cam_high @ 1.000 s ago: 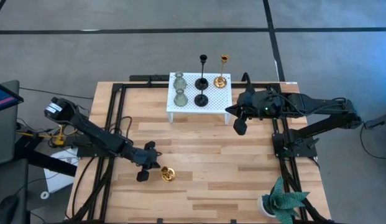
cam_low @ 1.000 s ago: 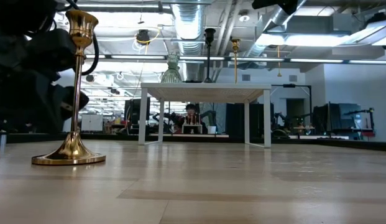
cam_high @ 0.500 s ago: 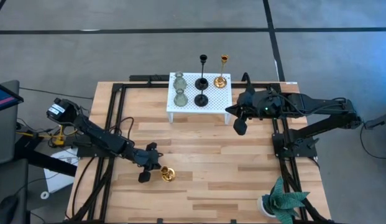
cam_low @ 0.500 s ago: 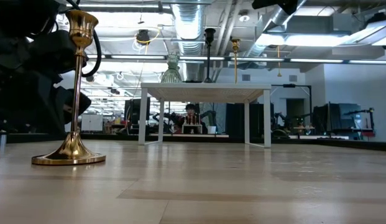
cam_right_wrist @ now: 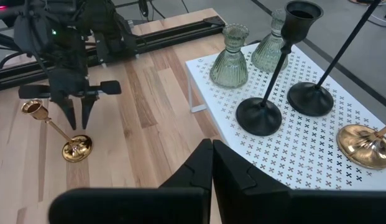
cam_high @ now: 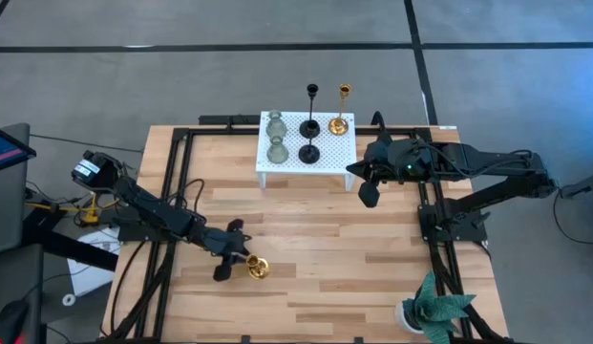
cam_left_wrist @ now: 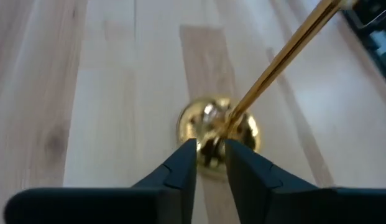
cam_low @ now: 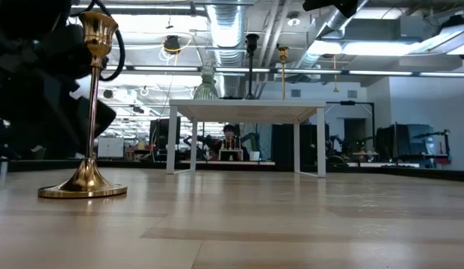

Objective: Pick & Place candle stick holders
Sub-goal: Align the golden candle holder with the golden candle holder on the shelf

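Note:
A gold candle stick holder [cam_high: 257, 268] stands upright on its round base on the wooden table, near the front left; it also shows in the low view [cam_low: 90, 112]. My left gripper [cam_high: 240, 258] is just to its left, fingers a narrow gap apart. In the left wrist view the gripper [cam_left_wrist: 210, 155] overlaps the holder's base, but the stem [cam_left_wrist: 219, 127] is not between the fingers. My right gripper [cam_high: 368, 196] is shut and empty beside the white perforated shelf [cam_high: 291, 141]. On the shelf stand two pale green glass holders [cam_high: 275, 125], two black ones [cam_high: 308, 153] and one gold one [cam_high: 339, 124].
The white shelf stands on legs at the table's far middle [cam_low: 246, 107]. A green leafy plant in a white pot [cam_high: 434, 311] is at the front right corner. Bare wood lies between the shelf and the gold holder.
My left gripper has moved a little toward the table's right edge, closer to the gold holder. The holder has stayed upright in the same place.

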